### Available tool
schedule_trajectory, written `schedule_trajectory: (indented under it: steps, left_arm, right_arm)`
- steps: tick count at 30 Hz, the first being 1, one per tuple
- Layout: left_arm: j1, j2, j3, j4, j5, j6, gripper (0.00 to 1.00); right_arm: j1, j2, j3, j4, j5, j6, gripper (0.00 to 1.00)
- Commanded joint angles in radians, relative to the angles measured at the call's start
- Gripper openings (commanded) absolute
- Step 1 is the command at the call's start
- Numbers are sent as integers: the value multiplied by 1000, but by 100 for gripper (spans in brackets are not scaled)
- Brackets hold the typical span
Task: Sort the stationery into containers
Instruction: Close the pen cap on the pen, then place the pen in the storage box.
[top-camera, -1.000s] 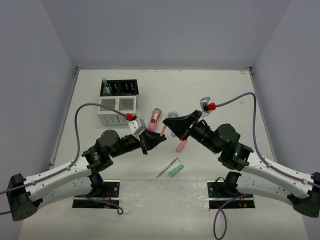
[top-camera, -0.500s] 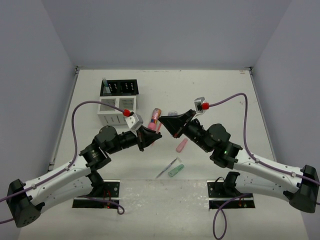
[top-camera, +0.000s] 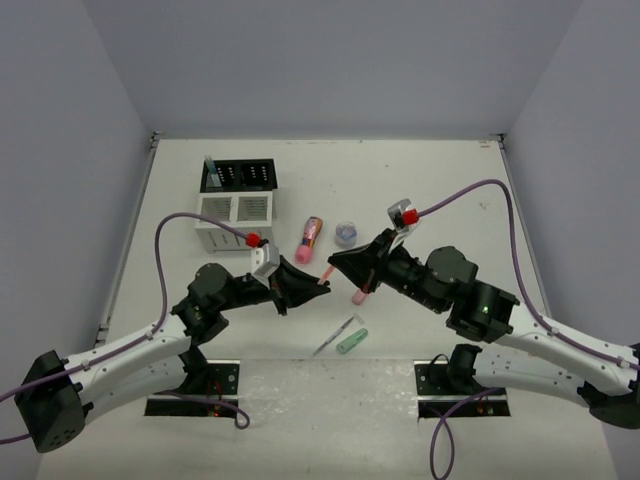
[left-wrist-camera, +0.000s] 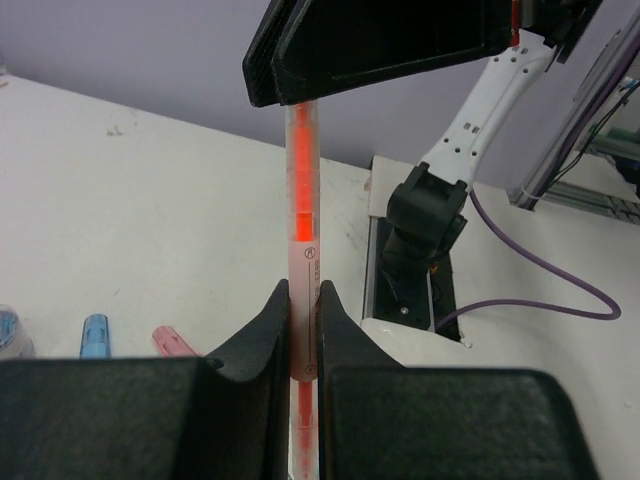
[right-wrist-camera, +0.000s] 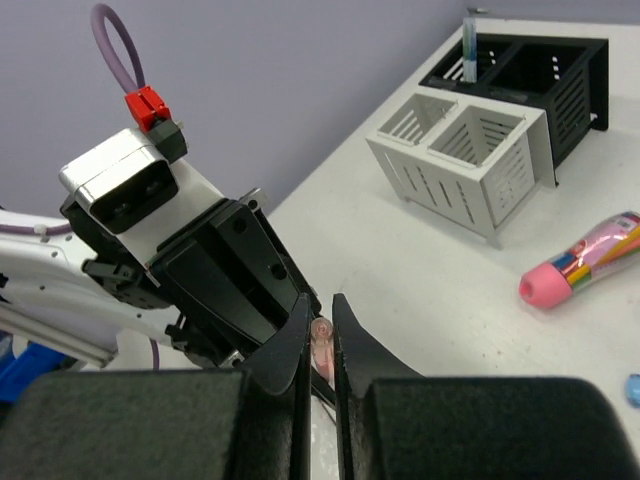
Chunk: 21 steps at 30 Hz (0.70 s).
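An orange pen (top-camera: 327, 272) hangs in the air between my two grippers, and both are shut on it. My left gripper (top-camera: 314, 283) clamps its lower part (left-wrist-camera: 303, 320). My right gripper (top-camera: 342, 268) clamps the other end (right-wrist-camera: 322, 335). The pen's barrel (left-wrist-camera: 302, 200) runs straight up to the right fingers (left-wrist-camera: 380, 50). On the table lie a pink patterned tube (top-camera: 311, 238), a grey-blue roll (top-camera: 345, 234), a pink capsule piece (top-camera: 360, 292), a green capsule piece (top-camera: 352, 341) and a grey pen (top-camera: 335, 337). A blue capsule piece (left-wrist-camera: 94, 333) shows in the left wrist view.
The organiser stands at the far left: a black grid rack (top-camera: 240, 176) with a blue pen (top-camera: 211, 168) upright in it, joined to a white slatted box (top-camera: 235, 218). Both show in the right wrist view, the rack (right-wrist-camera: 530, 75) and the box (right-wrist-camera: 470, 160). Arm base plates sit along the near edge.
Both grippers moved together with the pen, first toward the far side, then back toward the near side and slightly right. Both stay shut on it.
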Motion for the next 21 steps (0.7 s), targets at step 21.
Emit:
schedule_trajectory:
  steps: [21]
  left_arm:
    - [1,-50,-36,124,-15,-88,0]
  right_arm:
    - [-10,-34,120,-126,-42,-48,46]
